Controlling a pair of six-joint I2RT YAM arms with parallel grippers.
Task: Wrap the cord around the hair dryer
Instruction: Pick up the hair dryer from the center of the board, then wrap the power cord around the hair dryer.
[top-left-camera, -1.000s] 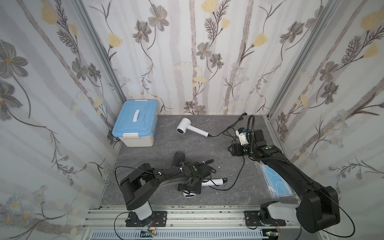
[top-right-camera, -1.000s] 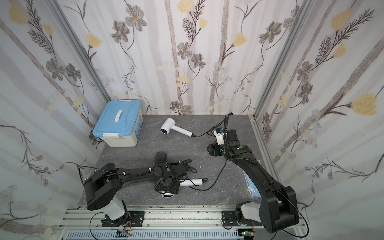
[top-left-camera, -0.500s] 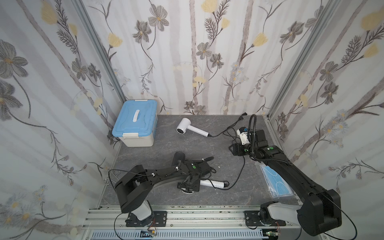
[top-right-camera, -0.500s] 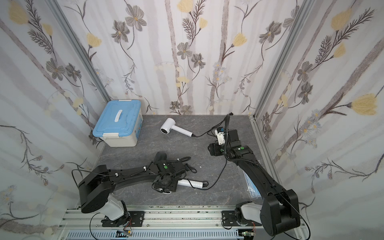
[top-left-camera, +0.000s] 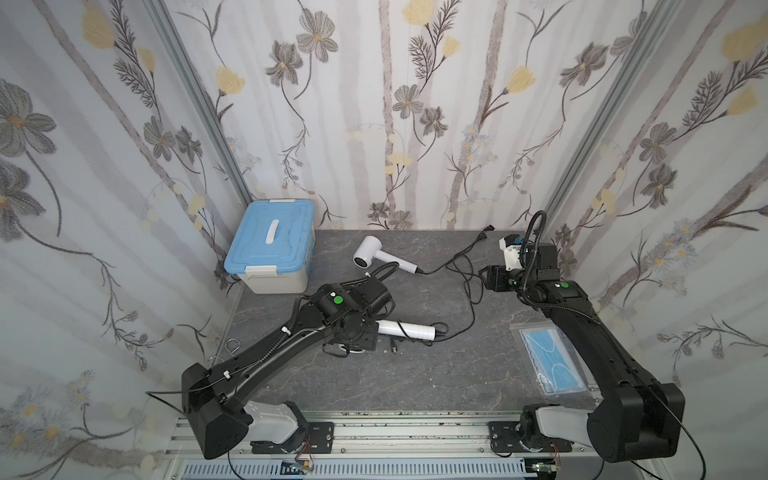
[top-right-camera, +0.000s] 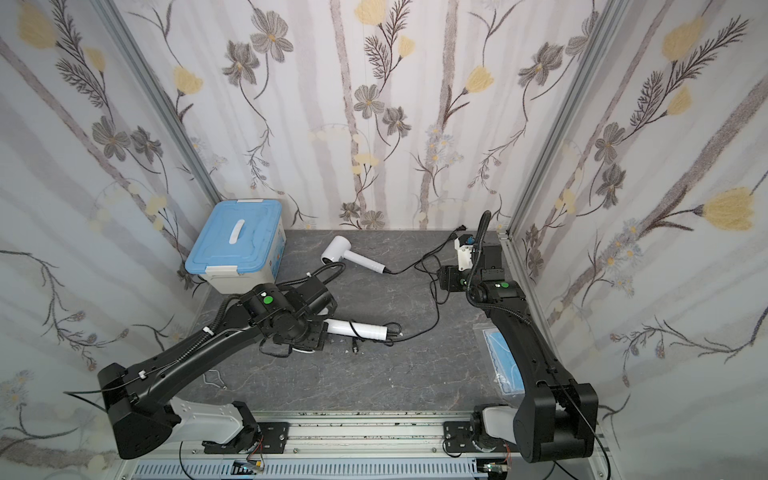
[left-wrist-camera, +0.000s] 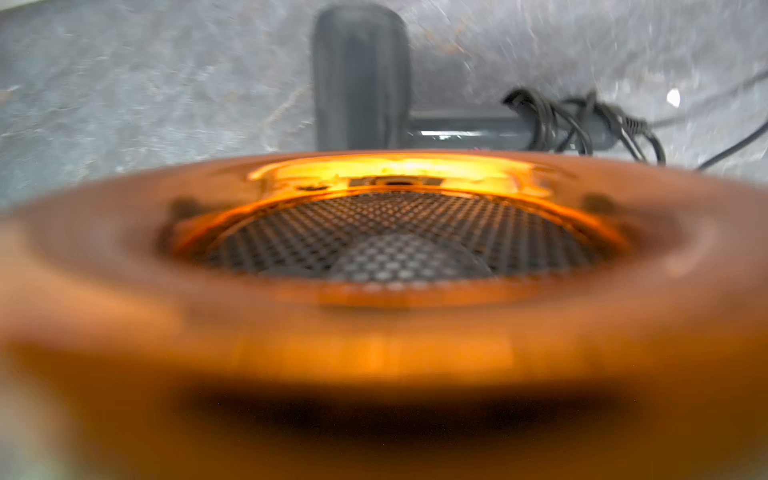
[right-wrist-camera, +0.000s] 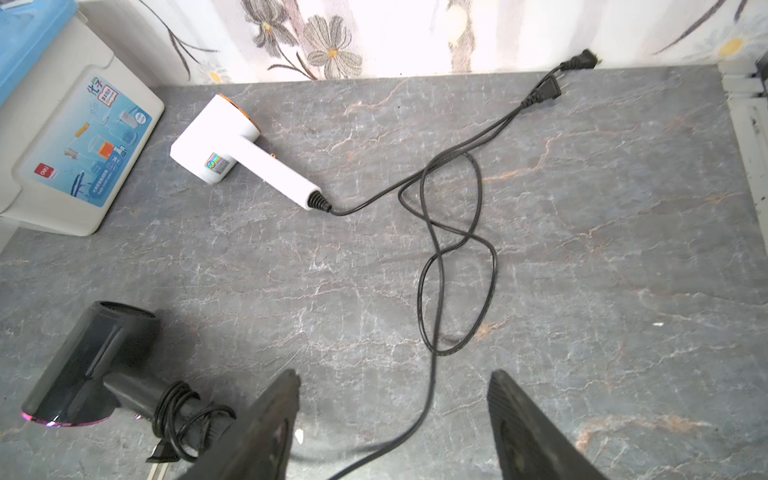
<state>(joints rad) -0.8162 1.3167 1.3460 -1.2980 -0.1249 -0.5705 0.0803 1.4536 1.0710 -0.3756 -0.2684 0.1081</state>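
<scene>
Grey marble table (top-left-camera: 415, 374), floral walls. Blue-lidded box (top-left-camera: 270, 249) sits behind the left hand (top-left-camera: 356, 337), off to its left. That hand is clamped on the white hair dryer (top-left-camera: 409, 329), holding it off the table, handle poking out rightward. Its cord (right-wrist-camera: 432, 374), not wrapped, trails loose across the table and runs below the right hand (right-wrist-camera: 395, 376), fingers (right-wrist-camera: 274, 415) apart, gripping nothing.

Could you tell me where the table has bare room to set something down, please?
The table is bare at front middle, between the near hair dryer, the mask packet and the rail. Crowded: cord loops centre right, blue box back left.
</scene>
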